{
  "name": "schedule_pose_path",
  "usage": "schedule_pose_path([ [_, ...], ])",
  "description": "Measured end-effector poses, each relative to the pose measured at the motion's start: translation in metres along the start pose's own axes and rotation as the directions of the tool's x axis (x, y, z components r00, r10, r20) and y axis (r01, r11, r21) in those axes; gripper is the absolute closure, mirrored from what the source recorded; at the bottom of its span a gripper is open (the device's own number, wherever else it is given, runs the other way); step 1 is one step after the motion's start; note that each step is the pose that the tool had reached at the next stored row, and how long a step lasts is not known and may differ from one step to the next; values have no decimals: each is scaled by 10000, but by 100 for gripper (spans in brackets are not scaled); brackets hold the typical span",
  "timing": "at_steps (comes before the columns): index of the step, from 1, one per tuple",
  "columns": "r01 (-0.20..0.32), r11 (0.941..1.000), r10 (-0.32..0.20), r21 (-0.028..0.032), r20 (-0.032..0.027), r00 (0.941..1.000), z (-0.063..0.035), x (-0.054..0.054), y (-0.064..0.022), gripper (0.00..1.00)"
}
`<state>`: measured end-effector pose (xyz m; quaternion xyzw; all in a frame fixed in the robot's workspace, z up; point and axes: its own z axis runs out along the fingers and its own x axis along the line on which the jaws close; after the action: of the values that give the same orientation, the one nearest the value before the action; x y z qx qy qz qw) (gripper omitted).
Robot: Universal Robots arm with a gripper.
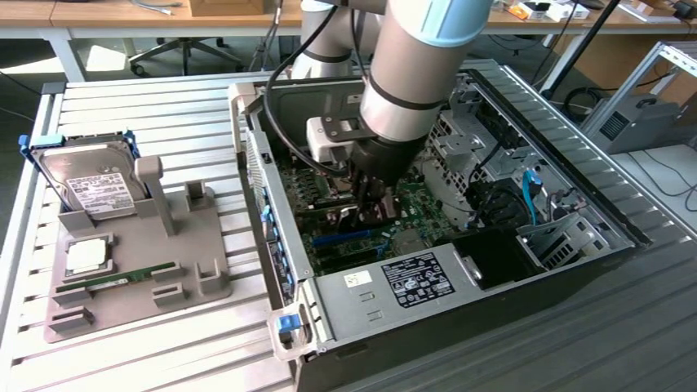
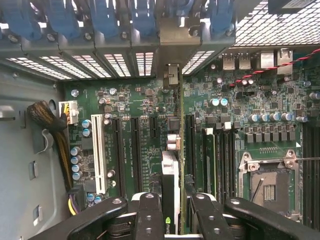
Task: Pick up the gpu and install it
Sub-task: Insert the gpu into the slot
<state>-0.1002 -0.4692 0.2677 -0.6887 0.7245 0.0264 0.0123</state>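
The gpu [image 2: 170, 172] shows edge-on as a thin dark card standing upright over the green motherboard [image 2: 135, 100]. Its silver bracket end [image 2: 170, 75] reaches the case's rear slot openings. My gripper [image 2: 174, 206] is shut on the card's near end, one black finger [image 2: 149, 212] on each side. The card lines up with a long black slot, and I cannot tell whether it is seated. In the exterior view my gripper [image 1: 366, 211] is low inside the open computer case [image 1: 326, 314], holding the gpu [image 1: 357, 219] above the motherboard [image 1: 425, 214].
A grey fixture [image 1: 179, 269] on the exterior view's left carries a silver hard drive [image 1: 96, 186], a processor [image 1: 86, 256] and a green RAM stick [image 1: 114, 280]. Near the card are a white slot [image 2: 97, 147], the cable bundle [image 2: 52, 127], the processor socket [image 2: 267, 185] and blue slot clips [image 2: 105, 17].
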Motion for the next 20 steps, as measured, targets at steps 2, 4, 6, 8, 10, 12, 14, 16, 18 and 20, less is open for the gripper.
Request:
schedule_pose_path([
  [2, 2, 10000, -2, 1, 1, 10000, 6, -9, 10, 73],
  [4, 1, 10000, -1, -1, -2, 10000, 10, -10, 17, 73],
  [6, 3, 10000, -3, -1, 0, 10000, 22, -10, 18, 73],
  [8, 1, 10000, -1, -1, -2, 10000, 34, -9, 21, 73],
  [10, 2, 10000, -2, -1, -1, 10000, 46, -8, 24, 73],
  [12, 2, 10000, -2, -2, -3, 10000, 53, -8, 28, 73],
  [14, 1, 10000, -1, -2, -2, 10000, 60, -7, 34, 73],
  [16, 2, 10000, -2, -2, 0, 10000, 67, -7, 36, 73],
  [18, 2, 10000, -2, -3, 0, 10000, 80, -6, 36, 73],
  [20, 1, 10000, -1, -4, -1, 10000, 96, -5, 36, 73],
])
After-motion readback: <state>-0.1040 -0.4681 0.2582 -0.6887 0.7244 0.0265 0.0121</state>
